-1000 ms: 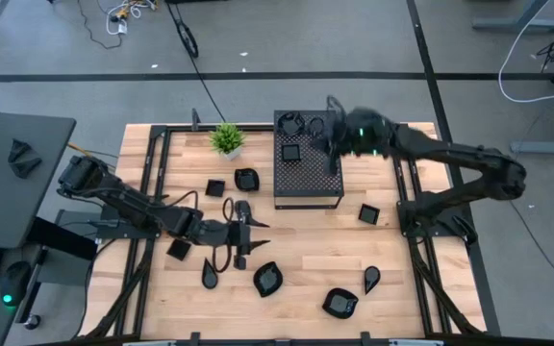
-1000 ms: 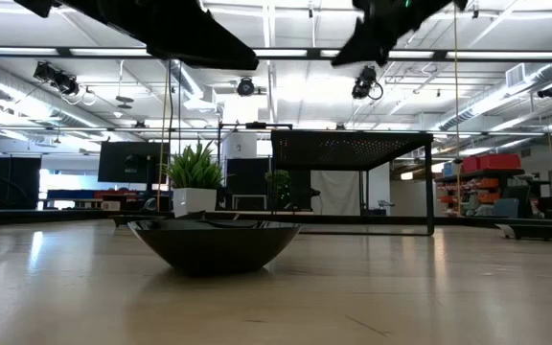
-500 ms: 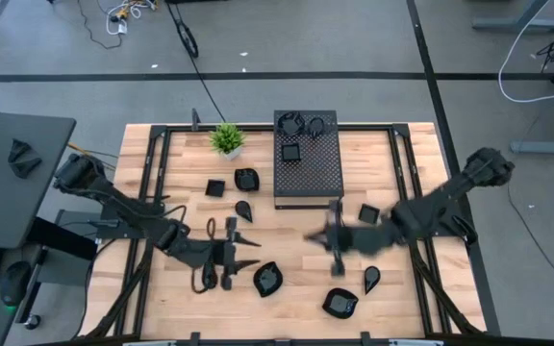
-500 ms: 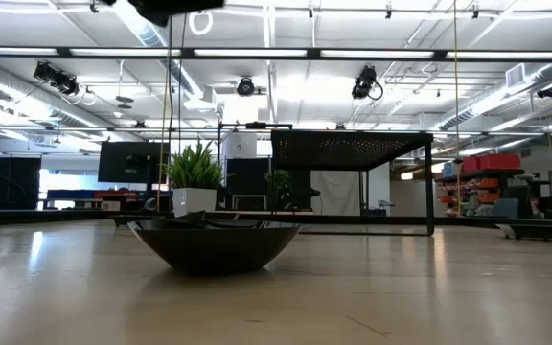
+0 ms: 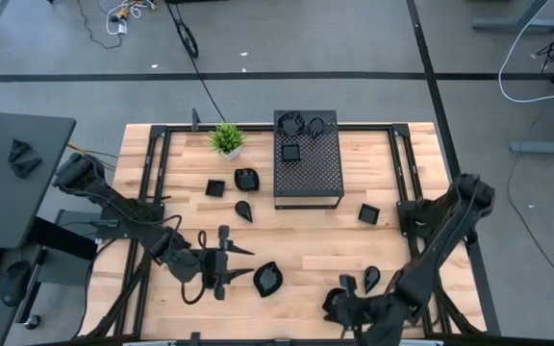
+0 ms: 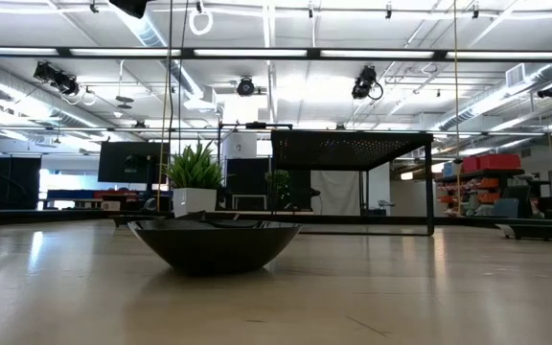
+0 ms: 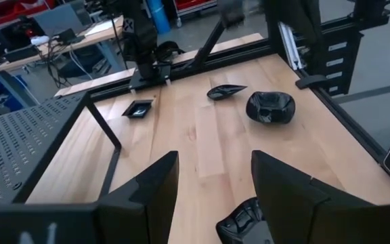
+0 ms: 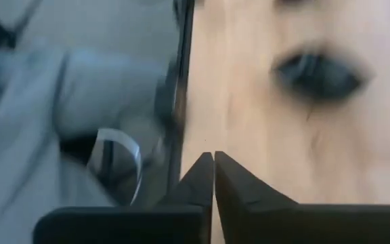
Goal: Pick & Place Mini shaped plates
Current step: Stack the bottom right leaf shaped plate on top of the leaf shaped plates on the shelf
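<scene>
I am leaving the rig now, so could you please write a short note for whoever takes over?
Left tool: open, empty, over the table's front left, pointing at a leaf plate.
Right tool: shut, empty, at the front edge beside a rounded plate.
Done, it seems: three plates on the perforated box, one square.
Left: at least seven plates lie loose on the table; others may be hidden under the arms.
</scene>
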You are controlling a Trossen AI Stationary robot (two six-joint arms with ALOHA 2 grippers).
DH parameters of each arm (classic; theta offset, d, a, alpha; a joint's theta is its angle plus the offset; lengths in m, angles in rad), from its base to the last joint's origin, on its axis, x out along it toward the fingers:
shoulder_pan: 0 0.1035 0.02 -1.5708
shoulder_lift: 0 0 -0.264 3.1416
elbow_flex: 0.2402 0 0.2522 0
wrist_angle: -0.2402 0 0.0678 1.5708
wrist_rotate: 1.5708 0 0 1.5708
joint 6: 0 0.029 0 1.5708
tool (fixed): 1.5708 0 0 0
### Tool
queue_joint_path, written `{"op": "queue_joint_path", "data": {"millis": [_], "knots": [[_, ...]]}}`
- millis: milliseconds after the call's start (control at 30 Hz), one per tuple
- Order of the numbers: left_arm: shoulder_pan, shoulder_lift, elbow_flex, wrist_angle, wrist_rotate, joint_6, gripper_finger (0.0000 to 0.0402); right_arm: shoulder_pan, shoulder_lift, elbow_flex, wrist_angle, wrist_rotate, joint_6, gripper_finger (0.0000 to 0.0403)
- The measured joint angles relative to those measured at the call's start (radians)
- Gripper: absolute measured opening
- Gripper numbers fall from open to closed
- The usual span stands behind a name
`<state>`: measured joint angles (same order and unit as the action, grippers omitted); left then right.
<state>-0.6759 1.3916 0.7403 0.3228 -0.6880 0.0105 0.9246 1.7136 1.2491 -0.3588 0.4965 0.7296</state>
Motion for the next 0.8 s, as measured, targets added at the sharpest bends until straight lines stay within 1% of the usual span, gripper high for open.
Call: {"op": "queue_joint_path", "data": {"millis": [133, 233, 333, 433, 533, 667, 800], "knots": [[0.001, 0.0, 0.0, -0.003, 0.0, 0.001, 0.0193, 0.012, 0.072, -0.008, -0.057, -0.123, 0.138, 0.0048], [0.001, 0.0, 0.0, -0.008, 0.0, 0.001, 0.0193, 0.019, 0.108, -0.017, -0.062, -0.201, 0.168, 0.0084], [0.011, 0.0, 0.0, -0.009, 0.0, 0.001, 0.0193, 0.03, 0.127, -0.018, -0.074, -0.214, 0.17, 0.0127], [0.027, 0.0, 0.0, -0.014, 0.0, 0.001, 0.0193, 0.035, 0.143, -0.019, -0.124, -0.217, 0.179, 0.0169], [0.042, 0.0, 0.0, -0.016, 0.003, -0.005, 0.0193, 0.04, 0.159, -0.019, -0.148, -0.217, 0.184, 0.0201], [0.051, 0.0, 0.0, -0.027, 0.011, -0.03, 0.0193, 0.044, 0.19, -0.019, -0.17, -0.217, 0.145, 0.0219], [0.051, 0.0, 0.0, -0.029, 0.012, -0.032, 0.0193, 0.043, 0.217, -0.019, -0.194, -0.209, 0.145, 0.021]]}}
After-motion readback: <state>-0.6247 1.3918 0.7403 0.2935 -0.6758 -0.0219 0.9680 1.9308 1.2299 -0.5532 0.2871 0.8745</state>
